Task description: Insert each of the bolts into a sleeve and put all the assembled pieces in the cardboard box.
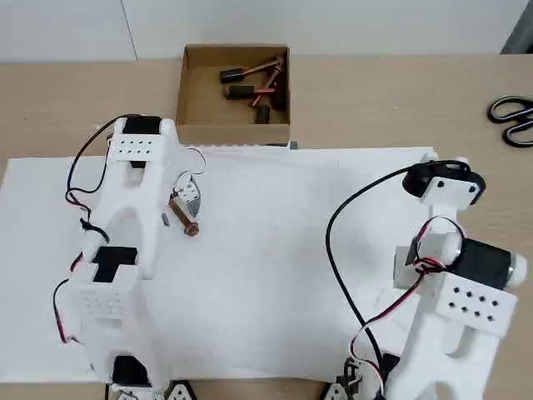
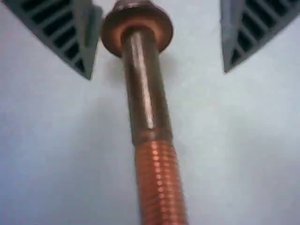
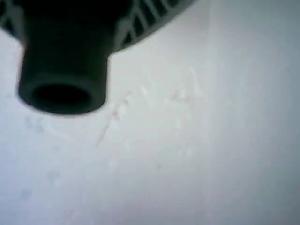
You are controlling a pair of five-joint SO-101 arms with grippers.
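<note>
step: bolt pickup | L gripper (image 2: 157, 69) spread astride bolt (image 2: 147, 122) | R gripper (image 3: 65, 28) pinching sleeve (image 3: 61, 79) | next: close L on shank, aim at sleeve bore

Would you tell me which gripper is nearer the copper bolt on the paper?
Left. The left gripper straddles the bolt, fingers open beside its head; the right gripper holds a sleeve far across the paper.

The hand (image 2: 157, 68), fingers parted, straddles a copper bolt (image 2: 147, 136) lying on white paper (image 2: 56, 159).
</note>
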